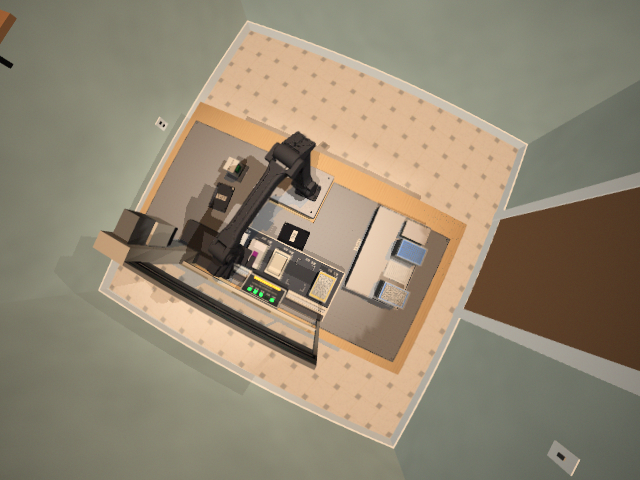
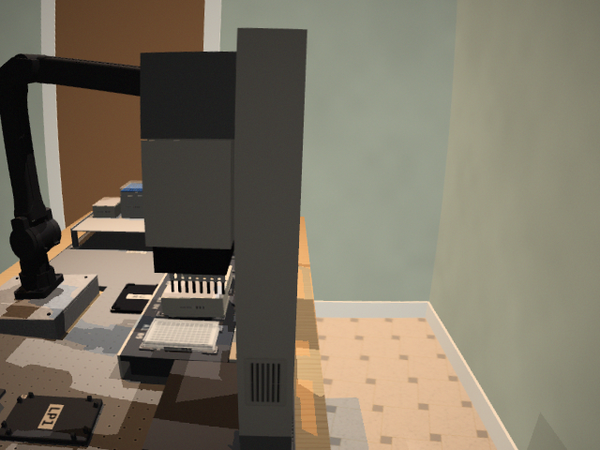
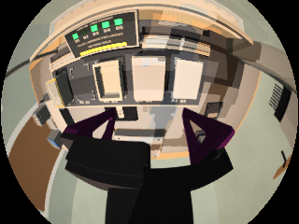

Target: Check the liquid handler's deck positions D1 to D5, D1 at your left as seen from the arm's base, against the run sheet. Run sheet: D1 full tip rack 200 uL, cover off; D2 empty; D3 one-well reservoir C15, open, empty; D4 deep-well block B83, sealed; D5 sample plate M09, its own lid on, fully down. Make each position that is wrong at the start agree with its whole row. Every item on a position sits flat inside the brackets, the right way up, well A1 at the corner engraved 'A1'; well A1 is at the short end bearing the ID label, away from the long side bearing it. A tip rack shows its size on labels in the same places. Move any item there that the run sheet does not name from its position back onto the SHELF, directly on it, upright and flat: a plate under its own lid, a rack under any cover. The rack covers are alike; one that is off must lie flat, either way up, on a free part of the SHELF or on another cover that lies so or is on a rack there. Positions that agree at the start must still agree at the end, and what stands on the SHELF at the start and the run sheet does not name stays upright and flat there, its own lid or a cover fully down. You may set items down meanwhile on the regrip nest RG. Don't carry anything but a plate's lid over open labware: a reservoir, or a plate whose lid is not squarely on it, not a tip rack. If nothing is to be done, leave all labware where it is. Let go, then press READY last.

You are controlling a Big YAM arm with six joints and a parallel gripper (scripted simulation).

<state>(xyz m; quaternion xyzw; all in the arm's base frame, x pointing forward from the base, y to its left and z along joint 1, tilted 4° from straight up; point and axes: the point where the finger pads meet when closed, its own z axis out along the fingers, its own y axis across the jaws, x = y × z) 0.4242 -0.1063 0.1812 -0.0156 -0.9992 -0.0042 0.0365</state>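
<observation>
Above the left end of the dark liquid-handler deck point(image 1: 305, 266), the black six-joint arm point(image 1: 253, 198) is reaching out from its pale square base plate point(image 1: 324, 181), and the gripper point(image 3: 152, 126) with its purple-tipped fingers is hanging spread to its full width, gripping nothing. Through the wrist camera, three pale rectangular items are showing in a row beyond the fingers, beside the dark status panel with four green lights and a yellow bar point(image 3: 103, 33); their labels are too blurred to read.

On the deck, the exterior camera is showing a white many-welled plate under a clear lid point(image 2: 181, 335) at the nearest position and a pale deep block with a plain top point(image 2: 196, 296) just behind it, under the grey pipetting head point(image 2: 188, 191). Farther right in the top view, a speckled open tip rack point(image 1: 323, 285) is sitting at the far end of the row, with a pale open tray point(image 1: 276, 263) near the middle. Well apart, the white raised shelf point(image 1: 369, 248) is carrying a blue-topped box point(image 1: 410, 251) and other pale labware.

Judging from this, the inspection step is in hand: the arm is looking the positions over, not lifting anything. Next, the move is calling for a choice of the first wrong position, then a descent squarely over that item's long sides before closing.
</observation>
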